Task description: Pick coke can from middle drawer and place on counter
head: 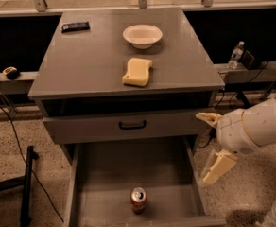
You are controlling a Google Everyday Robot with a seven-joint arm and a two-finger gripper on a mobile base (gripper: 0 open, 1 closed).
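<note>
The coke can stands upright on the floor of the open middle drawer, near its front edge. The counter is the grey cabinet top above it. My gripper is to the right of the drawer, beside its right wall, above and to the right of the can. It is open and empty, with one beige finger up by the upper drawer front and the other lower, next to the drawer wall.
A white bowl, a yellow sponge and a black remote-like object lie on the counter. The closed upper drawer front with a black handle overhangs the open drawer. A water bottle stands on a ledge at the right.
</note>
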